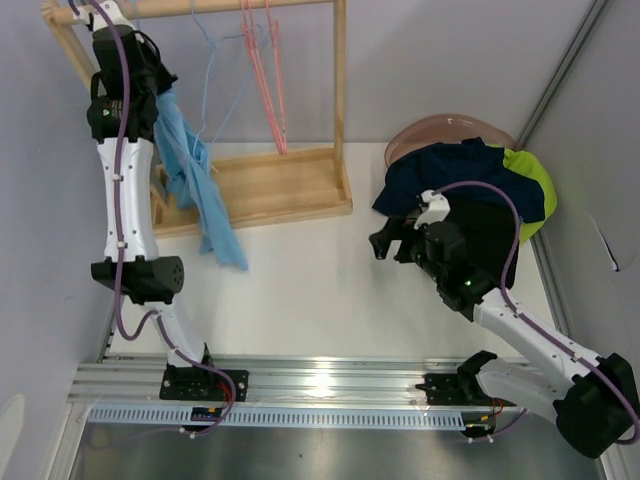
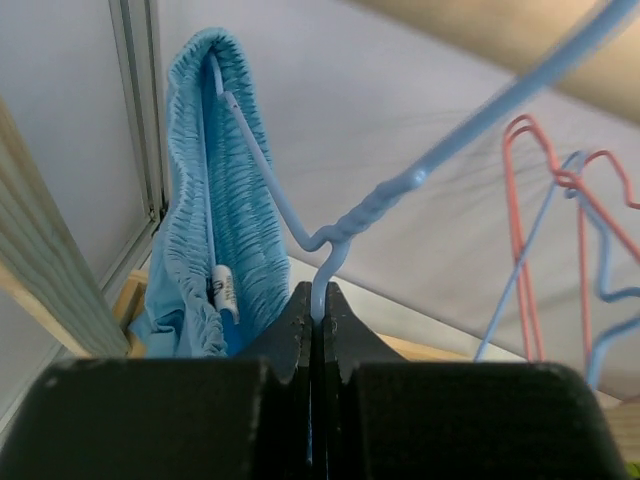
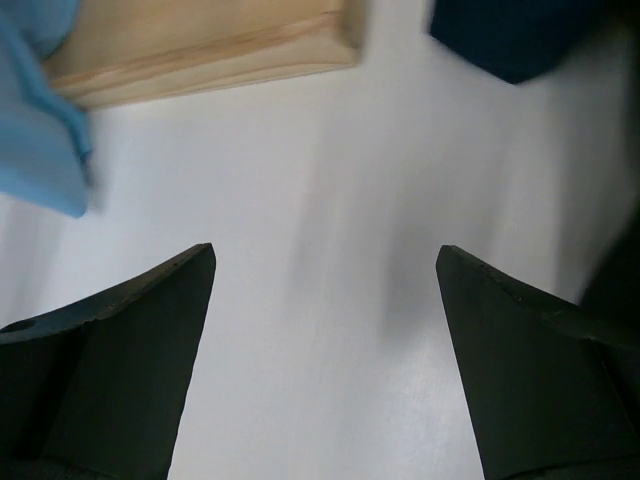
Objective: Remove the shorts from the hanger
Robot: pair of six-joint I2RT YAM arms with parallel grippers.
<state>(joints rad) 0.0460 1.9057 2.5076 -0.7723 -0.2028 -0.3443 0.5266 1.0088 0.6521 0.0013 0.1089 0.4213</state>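
Note:
The light blue shorts [image 1: 195,180] hang from a light blue wire hanger [image 2: 300,225] at the left end of the wooden rack; their gathered waistband [image 2: 220,200] is draped over the hanger arm. My left gripper [image 2: 318,300] is shut on the hanger's wire neck, high at the rack's left. My right gripper [image 3: 325,265] is open and empty above the white table, left of a heap of shorts: navy [image 1: 440,175], lime green [image 1: 533,180] and black [image 1: 490,235]. The navy shorts' corner [image 3: 515,35] shows in the right wrist view. Teal shorts are not visible.
A wooden rack [image 1: 265,185] with a base tray stands at the back left. Empty pink hangers [image 1: 268,90] and a blue hanger [image 1: 210,70] hang from its rail. A pink basin [image 1: 440,130] lies under the heap at the back right. A grey wall panel [image 1: 580,70] stands on the right.

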